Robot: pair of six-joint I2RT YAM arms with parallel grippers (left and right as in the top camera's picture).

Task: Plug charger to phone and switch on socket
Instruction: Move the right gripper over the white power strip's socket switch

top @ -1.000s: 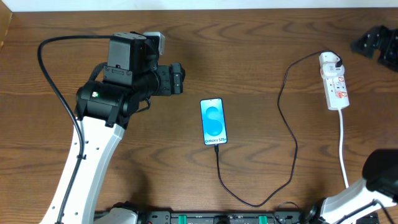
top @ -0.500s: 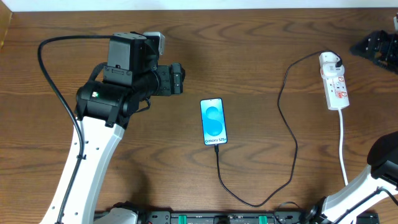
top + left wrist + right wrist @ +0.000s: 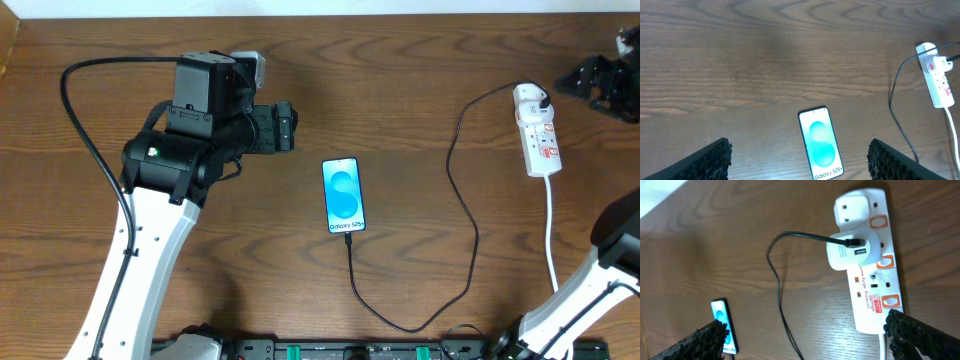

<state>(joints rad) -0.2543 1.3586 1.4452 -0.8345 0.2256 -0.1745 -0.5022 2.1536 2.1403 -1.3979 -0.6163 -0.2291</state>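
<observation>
Right pincer [image 3: 807,342] over wooden table [image 3: 420,80]

bare brown wooden table [image 3: 400,80]

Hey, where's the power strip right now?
Overhead, the socket lies near the table's right edge, far right of the phone, with the right gripper beside its far end.

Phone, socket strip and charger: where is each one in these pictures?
phone [image 3: 343,195], overhead view, middle of its blue screen.
socket [image 3: 541,145], overhead view, middle of the white strip.
charger [image 3: 844,256], right wrist view, its white adapter plugged into the socket.
</observation>
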